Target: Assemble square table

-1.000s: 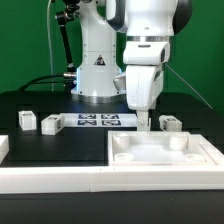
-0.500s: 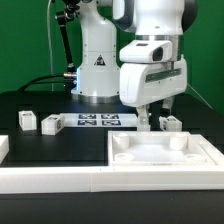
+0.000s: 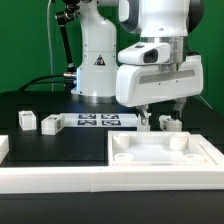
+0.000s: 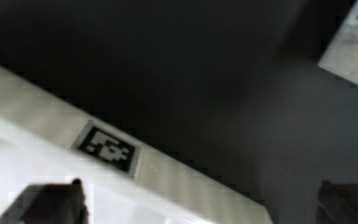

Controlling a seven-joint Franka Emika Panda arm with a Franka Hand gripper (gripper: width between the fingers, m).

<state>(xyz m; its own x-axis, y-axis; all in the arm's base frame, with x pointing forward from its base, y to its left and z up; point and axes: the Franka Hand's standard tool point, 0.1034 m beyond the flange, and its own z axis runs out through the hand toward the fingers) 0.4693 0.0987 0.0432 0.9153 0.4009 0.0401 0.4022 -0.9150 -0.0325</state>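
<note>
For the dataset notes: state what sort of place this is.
Probably a robotics lab test bench: a white robot arm standing on a black table, a plain green backdrop, and a marker board of printed tags.

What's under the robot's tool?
Under the open tool, the wrist view shows the white rim of the square tabletop, with a tag, beside black table. The rim covers whatever lies beneath it.

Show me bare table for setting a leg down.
Free: black table between the marker board, the two legs at the exterior view's left, square tabletop and front rail. Crowded: behind the tabletop, around the open gripper and the leg there.
</note>
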